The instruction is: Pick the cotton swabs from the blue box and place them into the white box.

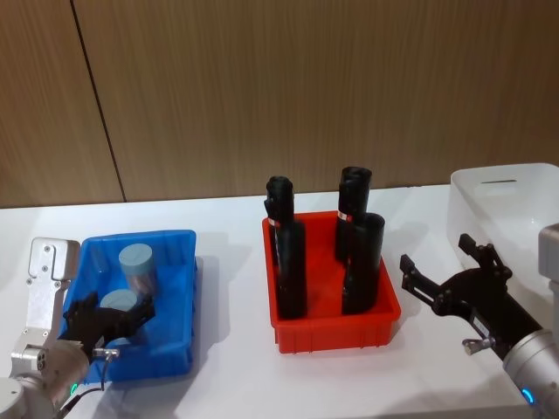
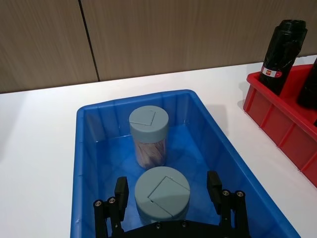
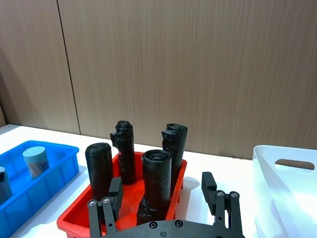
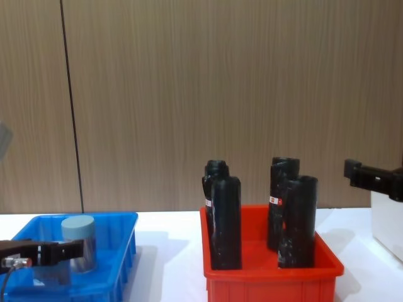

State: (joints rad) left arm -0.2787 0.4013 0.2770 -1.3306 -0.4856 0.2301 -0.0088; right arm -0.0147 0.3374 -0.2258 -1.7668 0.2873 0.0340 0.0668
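head, left gripper (image 1: 113, 310): down inside the blue box (image 1: 182, 262), spread around the near tub (image 1: 116, 300) of cotton swabs; the far tub (image 1: 138, 264) stands just behind it.
head, right gripper (image 1: 444, 262): spread, empty, hovering between the red bin (image 1: 336, 330) and the white box (image 1: 502, 188).
left wrist, grasp: fingers (image 2: 121, 191) sit below the lid, gap on each side, no contact. My call: catch the clear wall below the lid, close centred, lift straight so the far tub isn't knocked.
right wrist, view: jaws apart, black rolls of plastic bags ahead; white box cut off at the frame edge.
chest, unclear: one tub shows behind a left finger, can't tell which; its base is hidden by the box wall.
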